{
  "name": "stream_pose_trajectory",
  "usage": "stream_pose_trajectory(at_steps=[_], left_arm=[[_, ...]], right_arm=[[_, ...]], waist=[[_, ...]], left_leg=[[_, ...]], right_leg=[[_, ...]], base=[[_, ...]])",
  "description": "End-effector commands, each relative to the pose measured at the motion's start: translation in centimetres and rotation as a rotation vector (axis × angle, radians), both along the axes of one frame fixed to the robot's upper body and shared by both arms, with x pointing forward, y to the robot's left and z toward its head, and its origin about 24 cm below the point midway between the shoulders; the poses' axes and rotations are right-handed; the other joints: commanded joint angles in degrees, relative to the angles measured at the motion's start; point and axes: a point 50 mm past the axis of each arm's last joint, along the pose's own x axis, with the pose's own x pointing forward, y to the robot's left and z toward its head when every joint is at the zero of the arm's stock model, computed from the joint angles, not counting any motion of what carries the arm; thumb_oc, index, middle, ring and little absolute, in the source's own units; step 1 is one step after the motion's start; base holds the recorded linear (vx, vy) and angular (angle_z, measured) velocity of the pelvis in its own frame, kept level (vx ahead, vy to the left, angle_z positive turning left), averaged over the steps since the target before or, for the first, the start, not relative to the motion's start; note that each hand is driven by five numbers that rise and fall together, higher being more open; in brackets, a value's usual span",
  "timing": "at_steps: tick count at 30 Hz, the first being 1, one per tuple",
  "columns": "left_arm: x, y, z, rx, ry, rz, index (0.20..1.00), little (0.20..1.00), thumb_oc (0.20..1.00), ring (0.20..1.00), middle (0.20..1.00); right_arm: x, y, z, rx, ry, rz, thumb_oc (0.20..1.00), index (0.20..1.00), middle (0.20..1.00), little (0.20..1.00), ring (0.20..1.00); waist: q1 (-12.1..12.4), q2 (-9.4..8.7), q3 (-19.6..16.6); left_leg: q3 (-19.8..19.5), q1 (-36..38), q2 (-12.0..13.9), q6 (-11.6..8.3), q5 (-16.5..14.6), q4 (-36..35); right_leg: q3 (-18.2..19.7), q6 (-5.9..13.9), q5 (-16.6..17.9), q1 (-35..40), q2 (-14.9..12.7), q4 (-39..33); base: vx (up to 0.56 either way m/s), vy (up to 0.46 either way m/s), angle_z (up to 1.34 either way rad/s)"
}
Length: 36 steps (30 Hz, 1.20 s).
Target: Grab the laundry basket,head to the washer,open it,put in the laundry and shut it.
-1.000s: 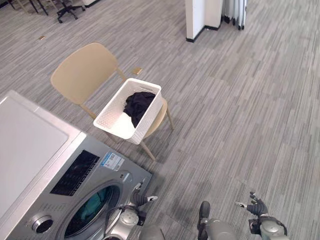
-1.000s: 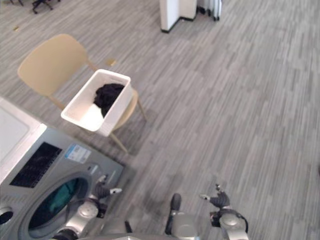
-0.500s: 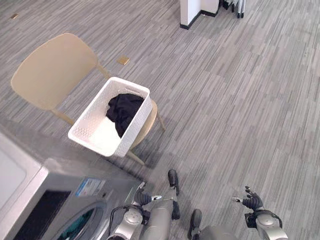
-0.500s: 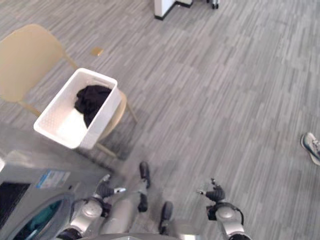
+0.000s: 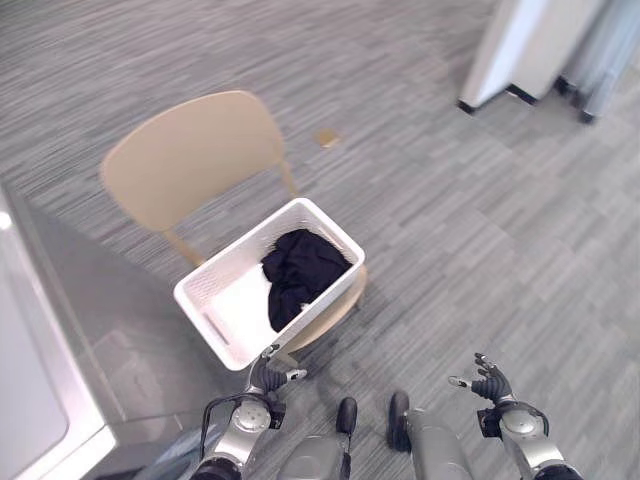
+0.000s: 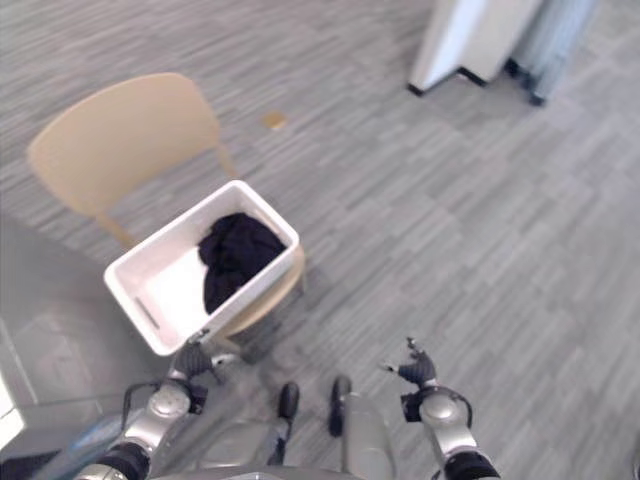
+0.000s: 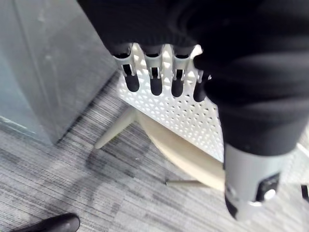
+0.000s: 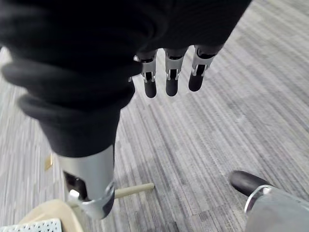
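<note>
A white perforated laundry basket [image 5: 232,318] rests on the seat of a tan chair [image 5: 190,160], with a dark garment [image 5: 300,277] inside it. My left hand [image 5: 265,377] hangs just below the basket's near corner, fingers relaxed and holding nothing; its fingers [image 7: 155,82] point at the basket's wall [image 7: 178,116]. Well to the basket's right, my right hand [image 5: 488,383] hovers open over the floor, fingers [image 8: 170,77] straight. The grey washer [image 5: 55,340] fills the left edge, its side panel facing the chair.
A white pillar [image 5: 520,50] stands at the far right with folded grey panels beside it. A small tan patch [image 5: 326,138] lies on the striped grey floor behind the chair. The chair's legs [image 7: 116,128] stand close to the washer's side.
The camera has swung, so the basket and chair now sit centre and closer. Both hands stay low and empty; the left one is now right at the basket's near corner.
</note>
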Motion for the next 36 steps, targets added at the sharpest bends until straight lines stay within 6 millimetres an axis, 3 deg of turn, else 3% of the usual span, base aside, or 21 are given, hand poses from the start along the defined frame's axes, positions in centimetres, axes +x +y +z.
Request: stream_pose_trajectory(at_steps=[1,3,4,5,7,11,13,14,15,17,22,24,25,27,29,30,31,32,34,35,36], left_arm=[[-0.4,-0.4,-0.3,0.006,0.003,-0.022,1.0,1.0,1.0,1.0,1.0],[-0.6,-0.9,-0.6,-0.012,0.011,-0.029,1.0,1.0,1.0,1.0,1.0],[-1.0,-1.0,-0.8,-0.012,0.025,-0.031,1.0,1.0,1.0,1.0,1.0],[-1.4,-1.0,-0.9,-0.04,0.033,-0.022,1.0,1.0,1.0,1.0,1.0],[-1.6,-0.8,-1.1,-0.037,0.042,-0.016,1.0,1.0,1.0,1.0,1.0],[-2.0,-0.4,-1.2,-0.027,0.057,0.007,1.0,1.0,1.0,1.0,1.0],[-2.1,-0.1,-1.2,-0.028,0.058,0.017,1.0,1.0,1.0,1.0,1.0],[-2.1,-0.1,-1.2,-0.028,0.058,0.017,1.0,1.0,1.0,1.0,1.0],[-2.1,0.1,-1.1,-0.024,0.056,0.016,1.0,1.0,1.0,1.0,1.0],[-2.3,0.5,-1.2,-0.023,0.065,0.023,1.0,1.0,1.0,1.0,1.0],[-3.4,1.4,-1.7,-0.015,0.103,0.063,1.0,1.0,1.0,1.0,1.0],[-4.3,2.6,-1.8,0.003,0.121,0.106,1.0,1.0,1.0,1.0,1.0],[-4.3,2.6,-1.8,0.003,0.122,0.106,1.0,1.0,1.0,1.0,1.0],[-4.3,3.4,-1.6,0.012,0.111,0.132,1.0,1.0,1.0,1.0,1.0],[-4.1,3.9,-1.4,0.03,0.101,0.141,1.0,1.0,1.0,1.0,1.0],[-4.1,3.9,-1.4,0.03,0.101,0.141,1.0,1.0,1.0,1.0,1.0],[-3.9,4.1,-1.2,0.042,0.086,0.14,1.0,1.0,1.0,1.0,1.0],[-3.9,4.1,-1.2,0.042,0.086,0.14,1.0,1.0,1.0,1.0,1.0],[-3.9,4.0,-1.1,0.043,0.078,0.135,1.0,1.0,1.0,1.0,1.0],[-3.9,4.6,-1.0,0.064,0.086,0.125,1.0,1.0,1.0,1.0,1.0],[-3.9,4.6,-1.0,0.064,0.085,0.125,1.0,1.0,1.0,1.0,1.0]], right_arm=[[0.1,-1.4,0.7,-0.032,-0.035,-0.004,1.0,1.0,1.0,1.0,1.0],[0.2,-1.3,0.8,-0.037,-0.041,0.012,1.0,1.0,1.0,1.0,1.0],[0.1,-1.2,0.8,-0.028,-0.048,0.002,1.0,1.0,1.0,1.0,1.0],[0.1,-1.3,0.8,-0.028,-0.041,0.014,1.0,1.0,1.0,1.0,1.0],[0.2,-1.3,0.8,-0.03,-0.044,0.012,1.0,1.0,1.0,1.0,1.0],[0.1,-1.5,1.0,-0.029,-0.061,-0.018,1.0,1.0,1.0,1.0,1.0],[-0.2,-1.5,0.9,-0.031,-0.054,-0.023,1.0,1.0,1.0,1.0,1.0],[-0.2,-1.5,0.9,-0.031,-0.054,-0.023,1.0,1.0,1.0,1.0,1.0],[-0.4,-1.7,0.8,-0.042,-0.045,-0.024,1.0,1.0,1.0,1.0,1.0],[-0.3,-1.5,0.9,-0.051,-0.046,-0.009,1.0,1.0,1.0,1.0,1.0],[0.5,-0.8,1.3,-0.089,-0.063,0.067,1.0,1.0,1.0,1.0,1.0],[1.9,-0.2,2.9,-0.14,-0.135,0.157,1.0,1.0,1.0,1.0,1.0],[1.9,-0.2,2.9,-0.14,-0.135,0.157,1.0,1.0,1.0,1.0,1.0],[3.2,0.0,4.5,-0.179,-0.205,0.205,1.0,1.0,1.0,1.0,1.0],[4.2,0.3,6.1,-0.205,-0.282,0.238,1.0,1.0,1.0,1.0,1.0],[4.3,0.3,6.1,-0.205,-0.283,0.238,1.0,1.0,1.0,1.0,1.0],[5.1,0.3,7.8,-0.247,-0.351,0.286,1.0,1.0,1.0,1.0,1.0],[5.1,0.3,7.8,-0.247,-0.351,0.286,1.0,1.0,1.0,1.0,1.0],[5.9,0.3,9.0,-0.302,-0.391,0.335,1.0,1.0,1.0,1.0,1.0],[6.9,0.2,10.2,-0.344,-0.418,0.373,1.0,1.0,1.0,1.0,1.0],[6.9,0.2,10.2,-0.344,-0.419,0.373,1.0,1.0,1.0,1.0,1.0]], waist=[[-1.1,-0.17,-1.4],[-0.5,-0.44,-1.9],[-0.3,-0.4,-2.3],[-0.3,-0.59,-3.1],[-0.5,-0.49,-3.1],[-2.0,-0.18,-3.4],[-2.7,-0.08,-3.9],[-2.7,-0.08,-3.9],[-3.2,-0.1,-4.2],[-3.3,-0.21,-4.3],[-2.4,-1.33,-5.2],[-0.7,-2.62,-5.5],[-0.7,-2.64,-5.5],[-0.2,-3.0,-4.6],[-0.5,-3.0,-3.6],[-0.4,-2.95,-3.8],[-0.7,-2.83,-3.5],[-0.7,-2.82,-3.6],[-0.8,-2.69,-3.2],[-0.6,-3.5,-3.0],[-0.6,-3.51,-3.1]], left_leg=[[0.6,-4.9,-1.2,-4.08,-4.5,5.2],[0.2,-5.7,-1.5,-4.69,-5.3,6.6],[-0.5,-6.1,-1.0,-5.27,-5.0,6.7],[0.6,-6.5,-0.3,-5.92,-4.9,6.4],[1.4,-6.6,0.1,-5.98,-4.8,6.2],[15.8,-6.8,4.4,-6.02,-4.3,5.2],[21.0,-6.9,5.3,-5.9,-4.2,5.0],[20.9,-6.9,5.3,-5.9,-4.2,5.0],[24.6,-7.0,5.8,-5.76,-4.2,5.2],[25.5,-6.7,5.7,-5.68,-4.5,5.3],[23.8,-5.8,5.3,-5.03,-5.1,4.7],[22.7,-4.9,4.8,-3.53,-7.1,5.4],[22.7,-4.9,4.8,-3.52,-7.1,5.4],[21.6,-4.6,4.6,-2.61,-7.9,6.2],[19.8,-4.7,4.6,-2.16,-8.1,6.8],[19.8,-4.9,4.7,-2.19,-8.0,6.8],[17.4,-4.2,4.3,-2.3,-8.0,6.4],[17.4,-4.2,4.3,-2.31,-8.0,6.4],[15.1,-3.5,3.9,-2.75,-7.7,5.7],[12.0,-3.8,2.6,-3.56,-7.7,6.4],[12.0,-4.0,2.6,-3.57,-7.6,6.4]], right_leg=[[9.6,1.76,6.0,6.7,3.4,-7.9],[5.1,1.43,8.0,9.1,0.3,-12.3],[4.6,0.7,7.6,10.4,0.7,-13.7],[0.7,0.58,8.3,12.3,-0.6,-16.0],[-0.6,0.44,8.2,13.2,-0.9,-16.4],[-8.5,0.67,6.8,16.1,-2.7,-17.6],[-11.4,0.89,6.4,16.7,-3.1,-17.7],[-11.4,0.89,6.4,16.7,-3.1,-17.7],[-13.9,0.93,6.2,17.1,-3.7,-17.6],[-15.2,0.85,5.7,17.9,-3.8,-17.6],[-16.1,1.22,4.5,18.7,-4.1,-16.1],[-16.4,2.11,3.1,17.4,-5.7,-8.6],[-16.3,2.12,3.0,17.3,-5.7,-8.6],[-15.9,3.8,4.0,14.2,-6.9,-1.0],[-12.8,5.07,5.1,10.3,-6.3,5.2],[-12.8,5.02,5.3,10.1,-6.2,5.0],[-8.6,4.19,4.2,9.0,-4.4,4.7],[-8.6,4.18,4.2,9.0,-4.3,4.7],[-5.6,3.16,4.0,8.3,-3.5,0.9],[-2.7,2.89,5.6,9.0,-3.4,-6.5],[-2.7,2.88,5.7,8.9,-3.4,-6.6]], base=[[0.11,-0.26,1.89],[0.09,-0.294,1.98],[0.11,-0.351,1.76],[0.1,-0.268,1.65],[0.05,-0.133,1.44],[0.03,-0.081,1.07],[0.02,-0.042,0.97],[0.04,-0.03,0.76],[0.07,-0.005,0.76],[0.11,0.028,0.49],[0.13,0.077,0.26],[0.16,0.152,-0.09],[0.1,0.099,-0.11],[0.04,0.069,-0.01],[0.01,0.026,0.11],[0.06,-0.017,0.21],[0.06,-0.015,0.28],[0.09,-0.038,0.26],[0.09,-0.112,0.51],[0.09,-0.148,0.59],[0.09,-0.158,0.61]])
